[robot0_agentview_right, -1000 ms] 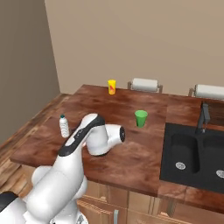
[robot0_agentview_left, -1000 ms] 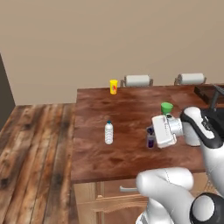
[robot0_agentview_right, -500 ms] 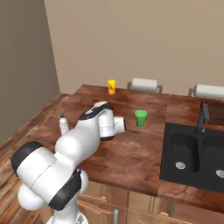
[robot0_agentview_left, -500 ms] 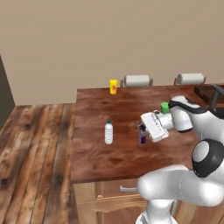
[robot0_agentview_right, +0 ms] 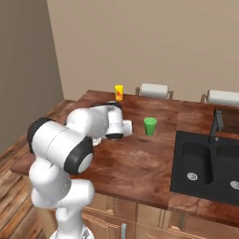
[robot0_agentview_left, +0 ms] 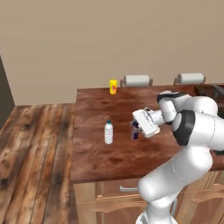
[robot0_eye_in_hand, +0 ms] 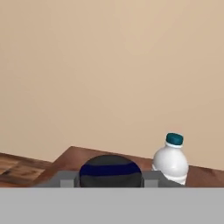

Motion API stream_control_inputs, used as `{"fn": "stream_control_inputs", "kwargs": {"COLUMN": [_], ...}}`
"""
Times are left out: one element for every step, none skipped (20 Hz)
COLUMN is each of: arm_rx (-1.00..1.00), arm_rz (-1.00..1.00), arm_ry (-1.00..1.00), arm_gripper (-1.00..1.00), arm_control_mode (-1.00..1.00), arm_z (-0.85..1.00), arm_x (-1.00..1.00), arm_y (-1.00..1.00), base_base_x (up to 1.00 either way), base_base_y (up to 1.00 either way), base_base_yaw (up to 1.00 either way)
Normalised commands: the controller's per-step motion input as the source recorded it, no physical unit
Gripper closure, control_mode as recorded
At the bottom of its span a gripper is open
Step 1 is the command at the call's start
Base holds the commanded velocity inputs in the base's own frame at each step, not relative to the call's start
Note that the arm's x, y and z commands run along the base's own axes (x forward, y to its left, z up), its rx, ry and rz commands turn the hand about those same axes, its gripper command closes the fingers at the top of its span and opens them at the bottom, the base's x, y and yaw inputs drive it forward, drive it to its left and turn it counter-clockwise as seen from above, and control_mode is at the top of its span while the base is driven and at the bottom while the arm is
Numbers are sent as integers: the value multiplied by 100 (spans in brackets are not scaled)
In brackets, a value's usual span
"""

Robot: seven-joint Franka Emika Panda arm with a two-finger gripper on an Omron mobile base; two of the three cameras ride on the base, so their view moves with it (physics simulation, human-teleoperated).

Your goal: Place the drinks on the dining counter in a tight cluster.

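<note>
Water bottle upright mid-bench, left. Just right of it, fingers clamped on the purple bottle low over the bench. Green cup further right, yellow cup at the far edge.

Water bottle on dining counter, left of purple bottle.

A home kitchen, rendered: a broad island counter with a dark reddish-brown wood top sits on light wood cabinets with drawers; a black sink with a dark faucet is sunk into it; white-cushioned stools line the far side. Plank wood flooring and plain beige walls surround it.
</note>
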Motion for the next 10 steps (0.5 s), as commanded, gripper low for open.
{"fn": "stream_control_inputs", "kwargs": {"arm_rx": [0,0,0,0,0,0,0,0,0,0], "arm_rz": [0,-1,-1,-1,-1,0,0,0,-1,-1], "arm_ry": [-1,-1,-1,0,0,0,0,0,0,0], "arm_gripper": [100,100,100,100,100,100,100,100,100,100], "arm_control_mode": [-100,-100,-100,-100,-100,-100,-100,-100,-100,-100], "arm_z": [-21,-23,-23,-25,-23,-27,-28,-33,-33,-33], "arm_x": [29,30,27,25,22,21,18,15,16,17], "arm_y": [42,38,31,21,14,11,13,17,21,21], "base_base_x": [0,0,0,0,0,0,0,0,0,0], "base_base_y": [0,0,0,0,0,0,0,0,0,0], "base_base_yaw": [0,0,0,0,0,0,0,0,0,0]}}
